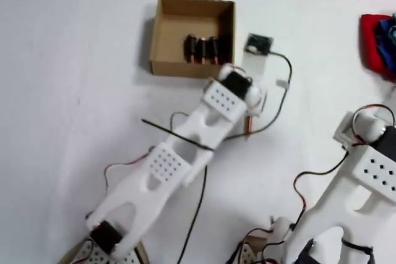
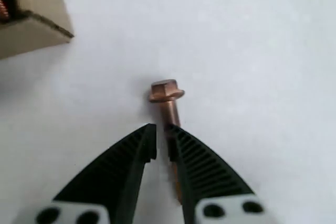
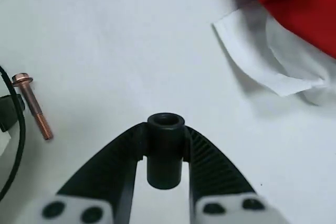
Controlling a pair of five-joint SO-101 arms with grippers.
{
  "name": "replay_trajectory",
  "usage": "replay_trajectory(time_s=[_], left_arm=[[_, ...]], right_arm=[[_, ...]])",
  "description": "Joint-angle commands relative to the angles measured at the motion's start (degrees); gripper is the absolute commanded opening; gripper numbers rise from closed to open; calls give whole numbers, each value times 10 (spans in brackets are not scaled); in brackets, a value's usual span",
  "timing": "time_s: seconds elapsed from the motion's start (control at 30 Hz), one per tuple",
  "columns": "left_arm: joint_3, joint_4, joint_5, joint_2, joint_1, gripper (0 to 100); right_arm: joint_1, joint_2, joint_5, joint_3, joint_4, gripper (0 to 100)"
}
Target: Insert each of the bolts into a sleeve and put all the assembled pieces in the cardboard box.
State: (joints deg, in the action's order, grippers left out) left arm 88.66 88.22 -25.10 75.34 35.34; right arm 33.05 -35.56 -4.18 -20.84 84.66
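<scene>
A copper bolt (image 2: 167, 98) lies on the white table, its shaft running back under my left gripper (image 2: 161, 136), whose fingers hang just above it, almost together, with nothing between them. The high view shows this bolt (image 1: 249, 125) right of the left arm's wrist, below the cardboard box (image 1: 162, 35). Three assembled pieces (image 1: 202, 49) lie side by side in the box. My right gripper (image 3: 164, 132) is shut on a black sleeve (image 3: 165, 153), which stands upright with its bore showing. The bolt (image 3: 31, 106) lies well off to one side of it.
A red cloth (image 1: 378, 38) and a crumpled white sheet (image 3: 262, 51) lie at the table's right edge. A small black module (image 1: 258, 44) with a black cable (image 1: 283, 88) sits right of the box. The box corner (image 2: 31, 19) is close to the left gripper.
</scene>
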Motion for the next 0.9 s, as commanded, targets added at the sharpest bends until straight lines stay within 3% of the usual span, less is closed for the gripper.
replay_trajectory(time_s=[0.0, 0.27, 0.47, 0.63, 0.7, 0.87], left_arm=[[71, -4, -5, 24, 20, 72], [65, -38, -5, 44, 11, 75], [53, -20, -5, 44, 7, 196], [27, -21, -4, 43, 5, 203], [21, -21, -4, 43, 6, 187], [21, -21, -3, 44, 4, 19]], right_arm=[[22, -20, -26, 4, -7, 21], [22, -24, -43, 4, -6, 21], [22, -24, -43, 4, -4, 21], [22, -24, -43, 4, -4, 21], [22, -24, -43, 4, -4, 21], [22, -24, -43, 4, -5, 21]])
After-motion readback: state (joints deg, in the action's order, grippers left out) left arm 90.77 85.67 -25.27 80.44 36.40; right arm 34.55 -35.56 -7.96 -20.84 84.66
